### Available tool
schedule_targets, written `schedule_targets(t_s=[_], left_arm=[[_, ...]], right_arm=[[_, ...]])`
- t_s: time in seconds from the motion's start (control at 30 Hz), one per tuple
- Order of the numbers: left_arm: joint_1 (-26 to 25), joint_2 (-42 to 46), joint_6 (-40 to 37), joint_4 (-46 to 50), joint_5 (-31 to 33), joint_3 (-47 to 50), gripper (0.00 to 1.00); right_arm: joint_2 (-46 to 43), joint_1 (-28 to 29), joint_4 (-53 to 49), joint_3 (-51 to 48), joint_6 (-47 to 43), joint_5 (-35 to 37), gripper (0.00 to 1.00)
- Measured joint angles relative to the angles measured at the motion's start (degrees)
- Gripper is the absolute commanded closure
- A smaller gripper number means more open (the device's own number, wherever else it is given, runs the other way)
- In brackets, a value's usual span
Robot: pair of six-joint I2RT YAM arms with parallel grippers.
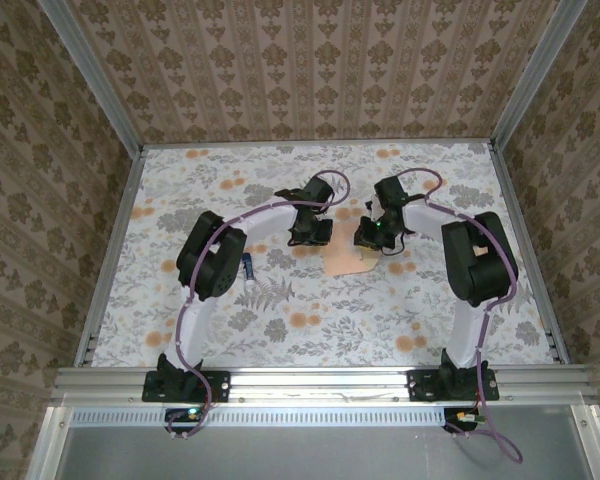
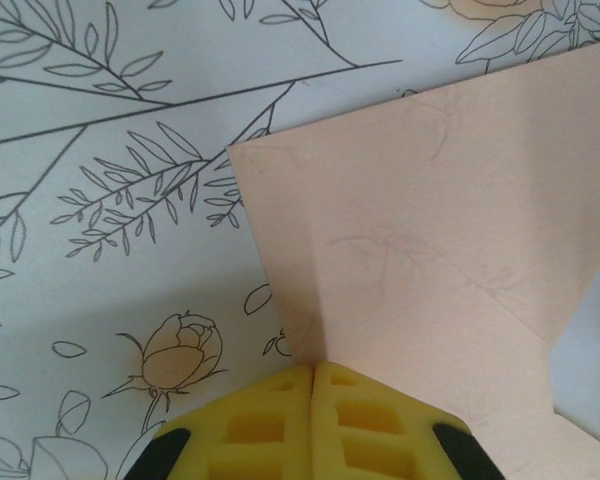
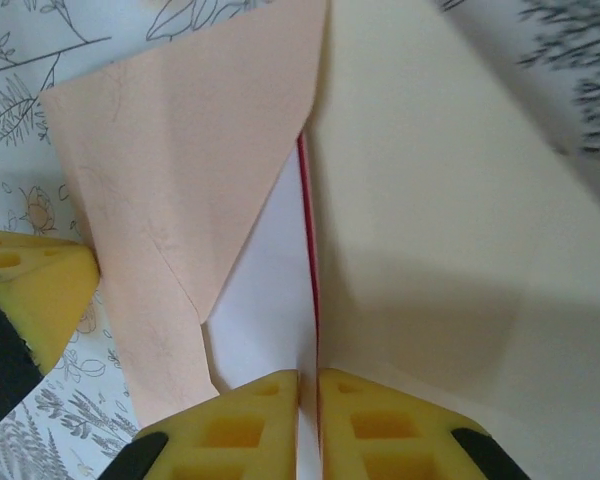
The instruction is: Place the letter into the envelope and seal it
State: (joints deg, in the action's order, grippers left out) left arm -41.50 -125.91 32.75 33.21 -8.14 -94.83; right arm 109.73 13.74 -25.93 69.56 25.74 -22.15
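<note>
The peach envelope (image 1: 343,262) lies on the table between both arms. My left gripper (image 1: 318,236) is at its left side. In the left wrist view the yellow pads of the left gripper (image 2: 312,368) are shut on the edge of the envelope (image 2: 410,220), at a fold. My right gripper (image 1: 372,238) is at the envelope's right end. The right wrist view shows the right gripper (image 3: 308,375) slightly open around the letter (image 3: 275,270), a thin white sheet seen edge-on with a red border. The letter reaches in behind the envelope's (image 3: 180,150) pointed flap. A left finger (image 3: 30,290) touches the envelope's edge.
A floral cloth (image 1: 230,190) covers the table. Patterned walls (image 1: 310,70) close in the back and both sides. A metal rail (image 1: 320,380) runs along the near edge by the arm bases. Bare cloth lies left, right and in front of the envelope.
</note>
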Motion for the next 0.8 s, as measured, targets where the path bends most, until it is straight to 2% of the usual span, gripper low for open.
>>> schedule_targets(t_s=[0.5, 0.8], left_arm=[[0.02, 0.0, -0.33, 0.0, 0.0, 0.0, 1.0], [0.28, 0.0, -0.44, 0.0, -0.48, 0.0, 1.0]], right_arm=[[-3.28, -1.6, -0.52, -0.7, 0.46, 3.91, 0.82], [-3.52, -1.6, 0.24, -2.29, 1.73, 3.45, 0.88]])
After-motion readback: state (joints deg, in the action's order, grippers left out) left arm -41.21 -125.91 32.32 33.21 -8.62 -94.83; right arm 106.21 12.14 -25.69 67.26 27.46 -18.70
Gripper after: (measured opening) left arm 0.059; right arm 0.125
